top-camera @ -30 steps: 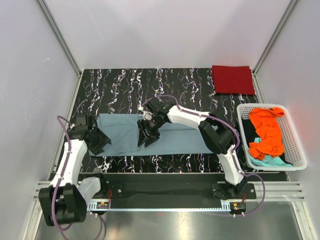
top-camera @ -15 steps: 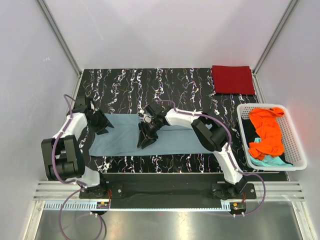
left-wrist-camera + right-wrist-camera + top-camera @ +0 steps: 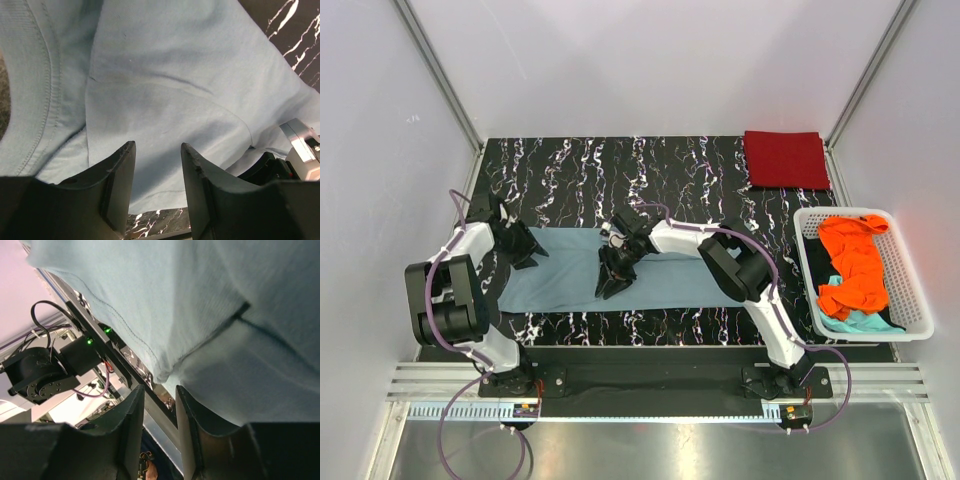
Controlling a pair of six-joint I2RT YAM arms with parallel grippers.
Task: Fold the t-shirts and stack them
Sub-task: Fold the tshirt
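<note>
The dusty grey-blue t-shirt point(image 3: 660, 275) lies spread flat across the middle of the black marbled table. My left gripper point(image 3: 528, 252) is open at its left end, just above the cloth point(image 3: 165, 75) beside the collar point(image 3: 30, 75). My right gripper point(image 3: 608, 284) is open over the shirt's middle near its front hem point(image 3: 210, 305), with nothing between the jaws. The dark red t-shirt point(image 3: 785, 160) lies folded at the back right corner. The bright orange t-shirt point(image 3: 855, 265) and the teal one point(image 3: 855, 322) lie crumpled in the basket.
The white slatted basket point(image 3: 918, 290) stands at the table's right edge. Metal frame posts point(image 3: 440, 80) rise at the back corners. The table's front rail point(image 3: 160, 415) shows beyond the shirt in the right wrist view. The right arm's wrist point(image 3: 300, 150) shows in the left wrist view.
My left arm swung from the shirt's front left corner back to its far left end, then held. My right gripper shifted slightly over the shirt's middle.
</note>
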